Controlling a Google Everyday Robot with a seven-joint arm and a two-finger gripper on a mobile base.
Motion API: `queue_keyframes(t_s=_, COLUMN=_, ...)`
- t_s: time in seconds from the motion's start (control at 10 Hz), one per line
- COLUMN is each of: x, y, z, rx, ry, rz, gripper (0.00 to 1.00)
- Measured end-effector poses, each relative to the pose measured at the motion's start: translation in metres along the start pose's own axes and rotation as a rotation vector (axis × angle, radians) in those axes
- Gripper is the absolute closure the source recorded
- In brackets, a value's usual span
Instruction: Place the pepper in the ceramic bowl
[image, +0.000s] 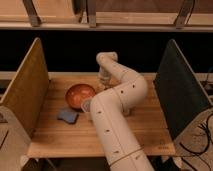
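The bench (150, 125) is a wooden top fenced by two upright boards, a tan panel (25, 90) at the picture's left and a dark panel (180, 90) at its right. The white arm (112, 130) rises from the near edge, bends over the middle of the bench and folds back toward the far side. There the claw (104, 81) hangs low, just beyond the far right rim of the bowl (79, 95).

The bowl sits left of centre, glossy orange-brown, and its inside looks bare as far as it shows. Just in front of it lies a blue pad (68, 116). A small pale container (85, 106) stands at the bowl's near right edge, partly behind the arm.

I cannot find the pepper anywhere. It is not in the bowl, and nothing like it lies on the open wood. It may be under the claw or behind the arm. The claw stands partly open, but whether it has hold of anything, I cannot tell.

My judgement is that the placing is not yet done. The pepper has yet to arrive over the bowl and be let go inside it. Whether the pick is made or still to come cannot be settled from this view.

Count: one bench, two panels, one arm, one bowl, one pad, one container, one claw, no pepper in sight.
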Motion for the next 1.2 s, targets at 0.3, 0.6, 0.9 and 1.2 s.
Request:
queue_keyframes(t_s=0.3, x=-0.004, y=-0.003, z=-0.003, rx=0.002, ry=-0.011, rz=0.002, gripper=0.98)
queue_keyframes(t_s=0.6, x=-0.011, y=-0.010, z=-0.016, rx=0.035, ry=-0.016, rz=0.002, gripper=1.00)
queue_keyframes(t_s=0.9, x=-0.027, y=-0.028, z=-0.055, rx=0.131, ry=-0.029, rz=-0.013, gripper=1.00)
queue_keyframes(t_s=1.2, x=-0.060, y=-0.037, z=-0.103, rx=0.226, ry=-0.073, rz=-0.070, gripper=1.00)
